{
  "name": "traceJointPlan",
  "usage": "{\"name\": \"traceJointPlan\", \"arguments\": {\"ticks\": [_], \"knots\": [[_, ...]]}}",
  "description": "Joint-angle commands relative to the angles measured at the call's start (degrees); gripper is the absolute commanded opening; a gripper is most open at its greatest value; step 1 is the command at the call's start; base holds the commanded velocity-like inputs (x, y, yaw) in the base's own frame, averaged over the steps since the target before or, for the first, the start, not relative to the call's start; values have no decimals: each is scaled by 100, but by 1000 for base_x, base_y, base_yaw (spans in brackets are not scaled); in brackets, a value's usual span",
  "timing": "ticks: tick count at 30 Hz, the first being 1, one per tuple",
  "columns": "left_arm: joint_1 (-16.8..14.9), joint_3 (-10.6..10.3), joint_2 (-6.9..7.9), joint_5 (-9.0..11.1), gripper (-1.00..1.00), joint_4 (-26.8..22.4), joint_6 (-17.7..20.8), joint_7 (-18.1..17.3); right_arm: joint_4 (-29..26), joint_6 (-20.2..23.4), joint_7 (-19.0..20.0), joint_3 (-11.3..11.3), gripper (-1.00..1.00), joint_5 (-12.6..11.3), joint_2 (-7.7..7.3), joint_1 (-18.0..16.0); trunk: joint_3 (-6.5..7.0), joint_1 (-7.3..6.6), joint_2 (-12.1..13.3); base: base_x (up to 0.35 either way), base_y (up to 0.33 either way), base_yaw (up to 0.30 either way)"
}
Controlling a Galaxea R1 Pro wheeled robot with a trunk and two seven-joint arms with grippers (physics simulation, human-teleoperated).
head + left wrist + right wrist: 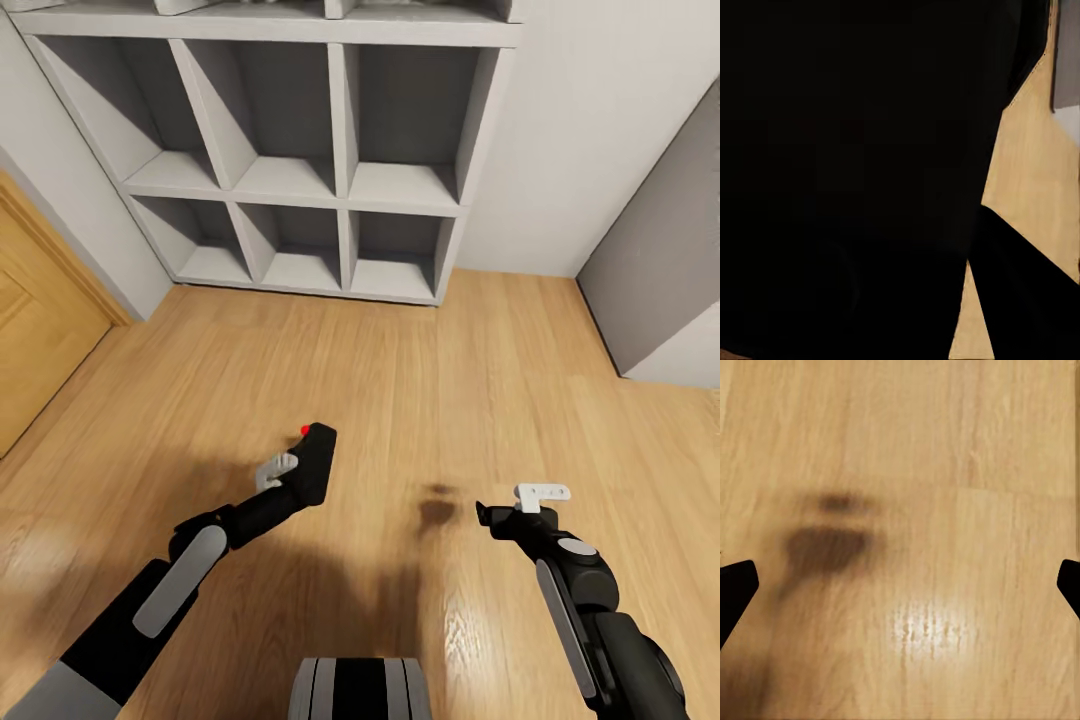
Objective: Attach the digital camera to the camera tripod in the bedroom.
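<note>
Two arms reach over the wood floor (420, 360) before you. Your left gripper (292, 472) is clamped on the digital camera (314, 460), red button up, held above the boards. Your right gripper (520, 505) hangs spread apart, facing bare floor. A grey cubby shelf (300, 160) stands against the far wall.

Shelf unit (300, 170) ahead, door (40, 320) at left

Light wood floor (945, 472), dark blurred shadow (829, 547), 2 black fingertips (735, 585) wide apart
</note>
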Motion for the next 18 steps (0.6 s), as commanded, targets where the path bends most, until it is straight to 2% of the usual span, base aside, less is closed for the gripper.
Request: {"name": "traceJointPlan", "arguments": {"ticks": [1,4,5,14,18], "knots": [[-3,-23,-7,9,-100,-32,12,113,-6,29,-30,4,100,-18,-2,-2,19,-3,0,0,0,0],[-3,-32,-18,-41,-100,-63,0,244,-6,29,-30,3,100,-18,-2,-4,86,-11,4,0,0,0],[-3,-36,-23,-70,-100,-84,-15,471,-6,30,-30,3,100,-18,-2,-5,108,-14,5,0,0,0],[-3,-32,-26,-80,-100,-161,-50,1566,-6,30,-30,3,100,-18,-2,-3,307,-37,17,0,0,0],[-3,-15,-19,-79,-100,-269,-55,1747,-6,31,-30,6,100,-21,-2,-1,396,-47,23,0,0,0]]}}
